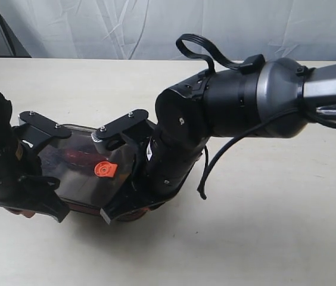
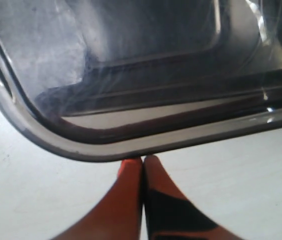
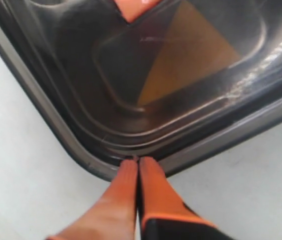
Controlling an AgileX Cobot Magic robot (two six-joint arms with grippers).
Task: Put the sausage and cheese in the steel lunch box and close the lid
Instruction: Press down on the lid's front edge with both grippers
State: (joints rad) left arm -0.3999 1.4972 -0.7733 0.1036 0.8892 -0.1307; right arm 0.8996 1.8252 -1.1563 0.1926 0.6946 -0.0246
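The dark translucent lid (image 1: 84, 173) with its orange centre valve (image 1: 104, 169) lies on the steel lunch box, whose steel walls (image 2: 181, 60) show through it. Under the lid in the right wrist view sits the yellow-orange cheese (image 3: 186, 55). A dim red shape, likely the sausage (image 1: 77, 157), shows through the lid in the exterior view. My left gripper (image 2: 142, 160) is shut with nothing between its fingers, its tips against the lid's rim (image 2: 96, 150). My right gripper (image 3: 138, 161) is shut too, its tips on a rounded corner of the lid (image 3: 98, 165).
The box stands on a pale tabletop (image 1: 263, 226). Both arms crowd over it, the left arm (image 1: 1, 155) at one end and the right arm (image 1: 227, 107) reaching in from the right. A white cloth backdrop (image 1: 156, 24) hangs behind the table.
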